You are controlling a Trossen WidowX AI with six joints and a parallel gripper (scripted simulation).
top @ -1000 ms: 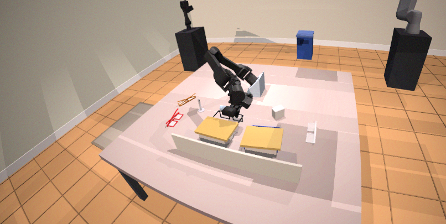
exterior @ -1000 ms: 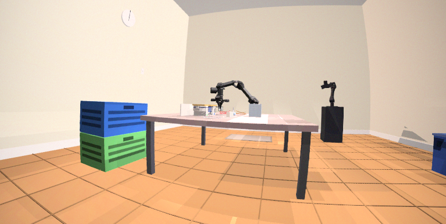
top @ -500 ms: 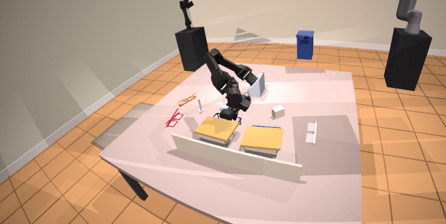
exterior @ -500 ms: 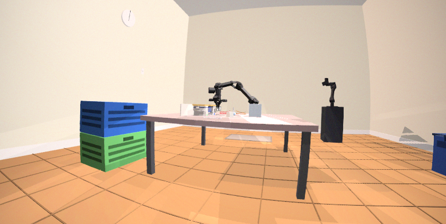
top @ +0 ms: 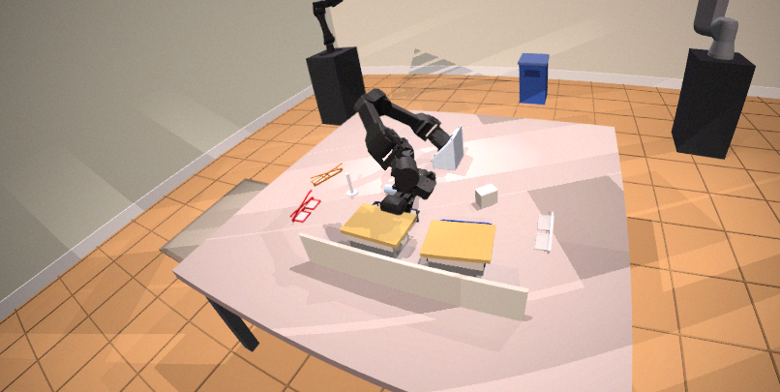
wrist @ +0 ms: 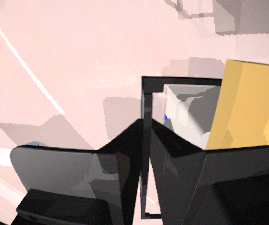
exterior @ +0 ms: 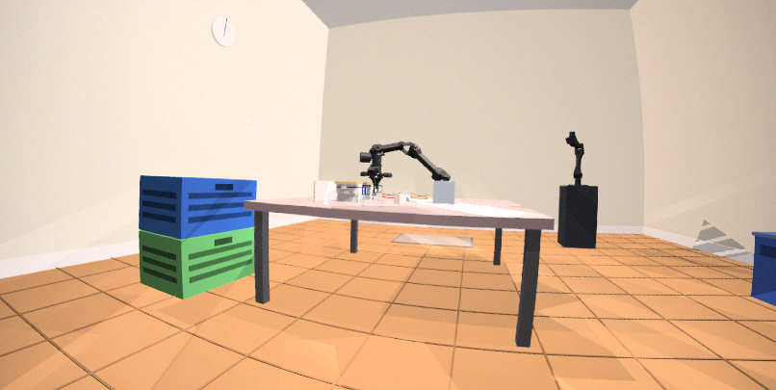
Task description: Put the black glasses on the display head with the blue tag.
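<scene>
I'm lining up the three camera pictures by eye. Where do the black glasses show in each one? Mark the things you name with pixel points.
Top: just below center, partly hidden under the gripper (top: 406,213) (exterior: 375,189) (wrist: 145,124).
Exterior: a small shape by the fingertips, left of center.
Wrist: the black glasses (wrist: 181,80) run from the middle toward the right, between the fingers.
Shared landmark: the yellow top (top: 381,224) (exterior: 349,183) (wrist: 251,106) beside them.
</scene>
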